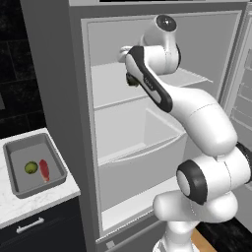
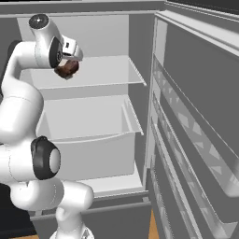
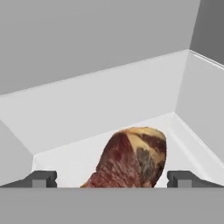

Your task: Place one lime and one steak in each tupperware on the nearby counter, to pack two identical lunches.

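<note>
- The steak (image 3: 131, 159), marbled red and brown with a pale fatty edge, sits nearest the hand camera, between the two dark fingertips (image 3: 41, 178) of the pincer (image 3: 111, 179).
- The fingertips stand wide apart on either side of the steak, each with a clear gap to the meat; whether the pincer grips it higher up cannot be told.
- In the right base view the steak (image 2: 66, 68) shows as a dark reddish lump directly under the hand, above the upper shelf (image 2: 93, 70) of the open fridge (image 2: 140, 42).
- The arm (image 1: 197, 118) reaches up from its base into the fridge, the hand level with that upper shelf (image 1: 118, 81).
- Below the shelf lies a white drawer (image 1: 142, 162).
- To the left of the fridge, the white marbled surface (image 1: 15, 211) carries a grey tupperware (image 1: 15, 182).
- Inside that tupperware lie a green lime (image 1: 31, 168) and a second red steak (image 1: 45, 170), just beside each other.
- Under the surface, a black cabinet front bears a silver bar handle (image 1: 29, 225).
- To the right of the fridge's shelves, its open door (image 2: 200, 121) shows its bins.
</note>
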Robot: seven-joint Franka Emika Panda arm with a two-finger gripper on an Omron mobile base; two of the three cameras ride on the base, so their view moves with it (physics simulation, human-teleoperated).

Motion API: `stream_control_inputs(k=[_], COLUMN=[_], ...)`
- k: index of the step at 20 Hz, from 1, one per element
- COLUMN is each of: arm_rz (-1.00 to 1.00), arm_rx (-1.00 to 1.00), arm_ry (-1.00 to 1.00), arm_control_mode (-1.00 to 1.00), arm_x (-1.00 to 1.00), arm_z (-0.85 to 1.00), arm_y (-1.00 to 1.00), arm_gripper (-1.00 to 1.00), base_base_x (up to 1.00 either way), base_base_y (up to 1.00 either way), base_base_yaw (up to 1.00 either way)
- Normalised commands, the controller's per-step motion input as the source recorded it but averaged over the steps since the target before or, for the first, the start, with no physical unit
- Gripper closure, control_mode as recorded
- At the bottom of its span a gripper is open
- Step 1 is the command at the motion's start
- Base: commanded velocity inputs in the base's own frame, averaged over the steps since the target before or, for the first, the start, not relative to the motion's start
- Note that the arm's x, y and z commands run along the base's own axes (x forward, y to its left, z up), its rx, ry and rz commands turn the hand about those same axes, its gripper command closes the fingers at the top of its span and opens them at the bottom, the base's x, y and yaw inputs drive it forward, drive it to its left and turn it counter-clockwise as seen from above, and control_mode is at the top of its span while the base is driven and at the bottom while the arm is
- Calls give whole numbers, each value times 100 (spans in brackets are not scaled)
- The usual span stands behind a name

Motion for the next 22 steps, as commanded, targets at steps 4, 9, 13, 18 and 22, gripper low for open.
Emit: stream_control_inputs(k=[4, 9, 13, 18, 22], arm_rz=[-1, -12, -17, -16, -10], arm_rx=[0, 0, 0, 0, 0], arm_ry=[-1, -10, -5, -1, 0], arm_control_mode=[-100, -100, -100, -100, -100], arm_x=[0, 9, 39, 23, 0], arm_z=[-14, -58, -39, -8, 0], arm_y=[3, 0, 0, 0, 0], arm_gripper=[-100, -100, -100, -100, -100], base_base_x=[0, 0, 0, 0, 0], base_base_y=[0, 0, 0, 0, 0], base_base_yaw=[0, 0, 0, 0, 0])
